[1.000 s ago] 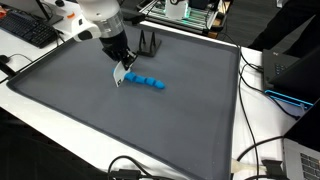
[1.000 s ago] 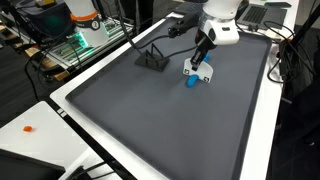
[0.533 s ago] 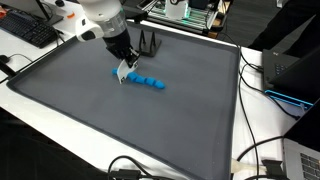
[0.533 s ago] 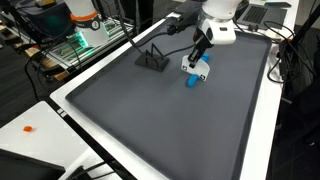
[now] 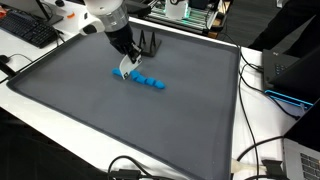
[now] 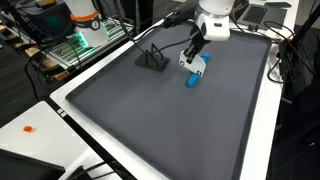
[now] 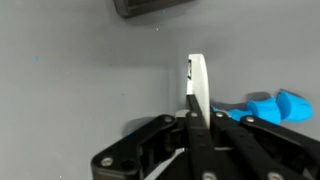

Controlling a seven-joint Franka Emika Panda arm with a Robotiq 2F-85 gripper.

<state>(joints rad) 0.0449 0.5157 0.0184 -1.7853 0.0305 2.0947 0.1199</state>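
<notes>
Claw (image 5: 125, 65), clamped on a white strip (image 7: 199, 80) held crosswise, has risen beside the blue block row (image 5: 150, 82).

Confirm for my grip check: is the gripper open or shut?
Shut: in the wrist view the gripper pinches a thin white piece.

Desk (image 5: 95, 120): plain dark grey, unpatterned, white rim. Blocks (image 5: 148, 81): bright blue, uniform; flat piece (image 7: 198, 85) in the hand (image 5: 125, 67): white, hand itself black. Stand (image 5: 148, 43) by the desk's far edge: black.
</notes>
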